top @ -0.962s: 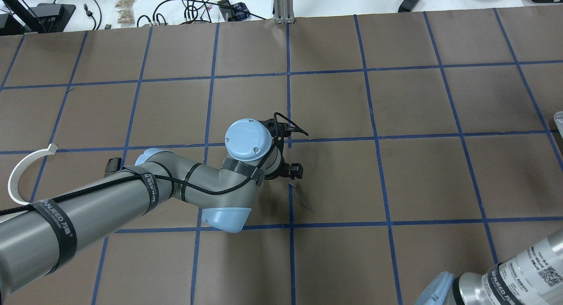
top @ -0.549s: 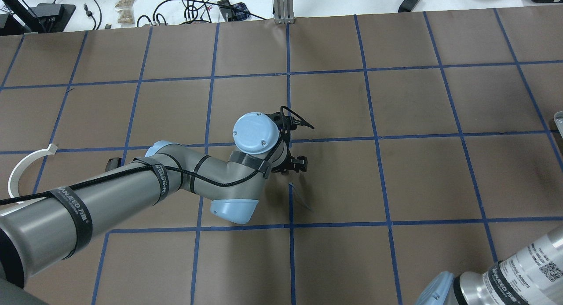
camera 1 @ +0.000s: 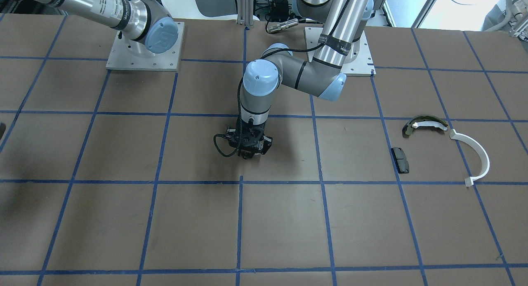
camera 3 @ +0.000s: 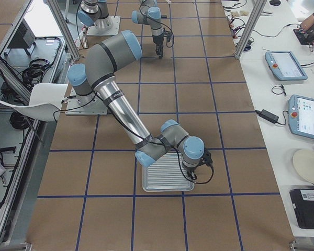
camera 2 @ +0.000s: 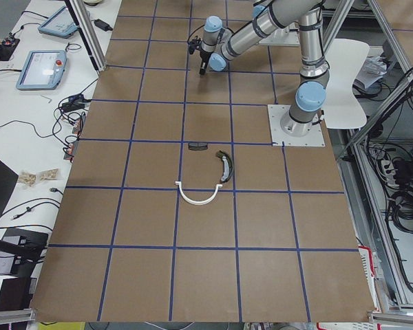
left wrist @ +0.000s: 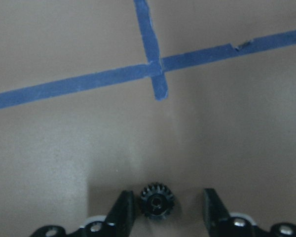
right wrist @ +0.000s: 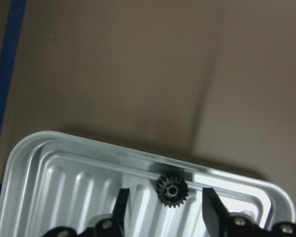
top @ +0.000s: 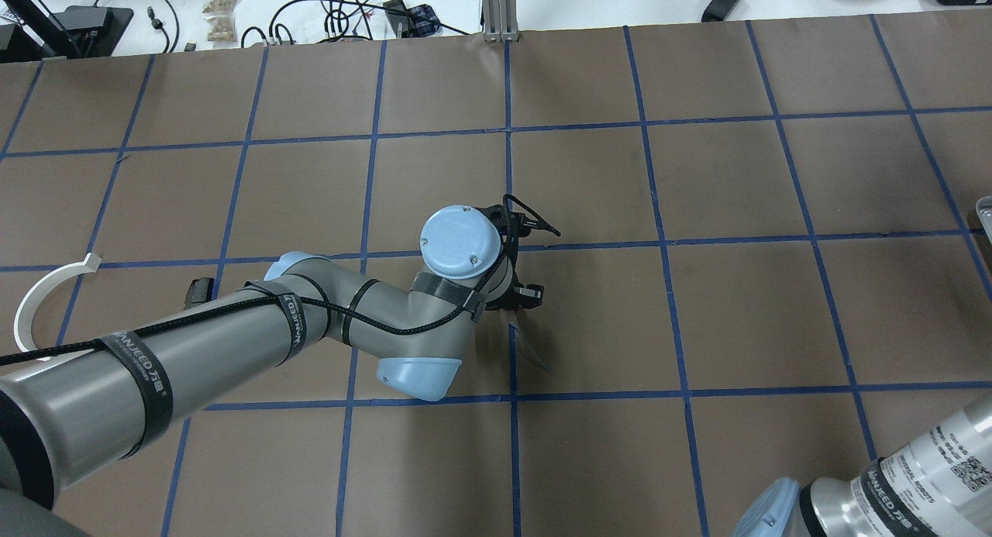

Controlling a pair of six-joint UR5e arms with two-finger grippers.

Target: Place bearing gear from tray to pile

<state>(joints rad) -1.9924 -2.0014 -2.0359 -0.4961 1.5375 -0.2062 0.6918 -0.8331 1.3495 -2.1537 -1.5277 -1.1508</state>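
Note:
A small black bearing gear [left wrist: 157,201] lies on the brown table between the open fingers of my left gripper [left wrist: 165,210], close to the left finger; the gripper stands at mid-table [camera 1: 246,147]. A second black gear [right wrist: 171,190] lies in the silver tray [right wrist: 49,143] by its rim, between the open fingers of my right gripper [right wrist: 165,207]. The pile lies well to the side of the left gripper: an olive-and-white shoe [camera 1: 425,125], a white half-ring [camera 1: 474,158] and a black pad [camera 1: 401,159].
The tray [camera 3: 167,180] sits at the table's end on my right, under the right wrist; only its corner [top: 984,211] shows in the overhead view. Blue tape lines grid the brown table. Cables and tablets lie beyond the table edges.
My left arm has shifted a little to the right over the table's middle. The half-ring and pad have not moved.

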